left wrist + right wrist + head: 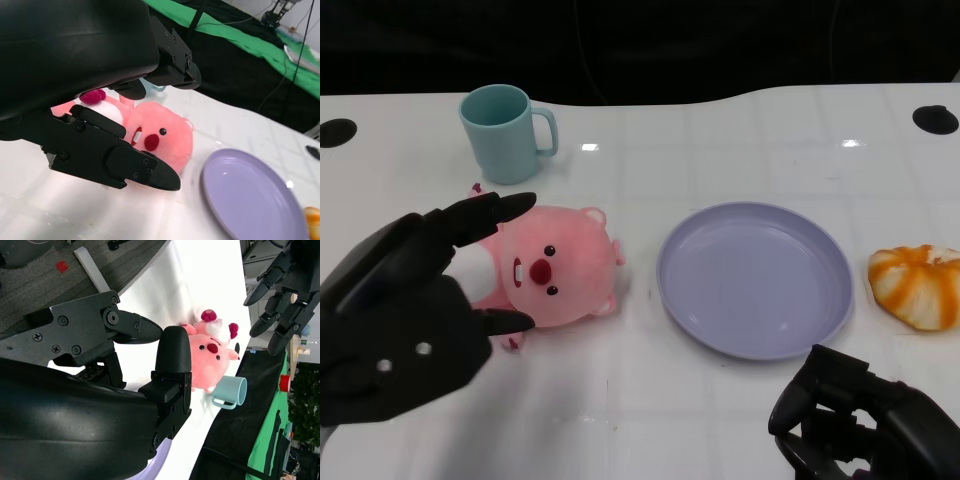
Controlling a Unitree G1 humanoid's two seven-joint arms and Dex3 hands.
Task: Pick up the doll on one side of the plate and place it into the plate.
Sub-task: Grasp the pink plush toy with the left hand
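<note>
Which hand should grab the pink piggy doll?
The left hand. Its open fingers are already above the pink doll, left of the plate. The right hand is on the plate's other side.

No readable text, labels, brands or numbers on anything.

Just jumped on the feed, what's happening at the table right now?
The left hand is open above the pink doll, still moving to it, and it has not lifted it. The doll lies on the table to the left of the purple plate, which holds nothing. The right hand sits low near the plate's front edge, holding nothing. A teal mug stands behind the doll.
</note>
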